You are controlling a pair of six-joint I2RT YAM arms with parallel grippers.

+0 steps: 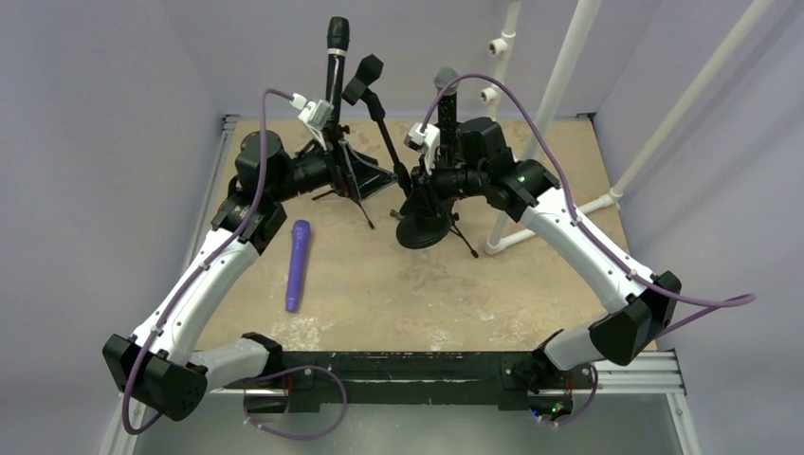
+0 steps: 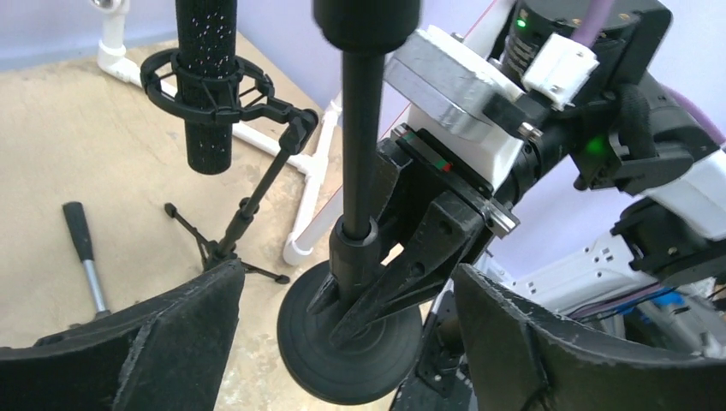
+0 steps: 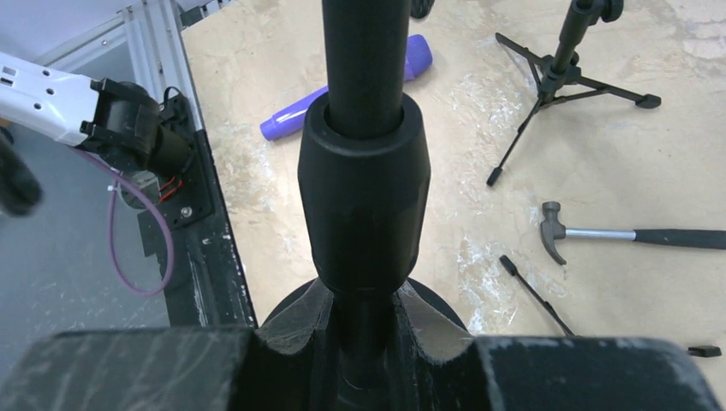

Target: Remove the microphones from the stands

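Two fingers of the right gripper [image 3: 364, 342] are squeezed tight on the pole of the round-foot stand [image 3: 364, 197], low down near its foot. The microphone [image 1: 446, 90] sits on top of that stand, high above those fingers. The left gripper [image 2: 347, 282] has its fingers wide apart, with the pole out in front between them.

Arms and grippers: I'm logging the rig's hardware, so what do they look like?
Left arm and right arm: white shells, black joints, a purple cable along each; a green light on the right. Left gripper and right gripper: black wedge fingers, rough padding.
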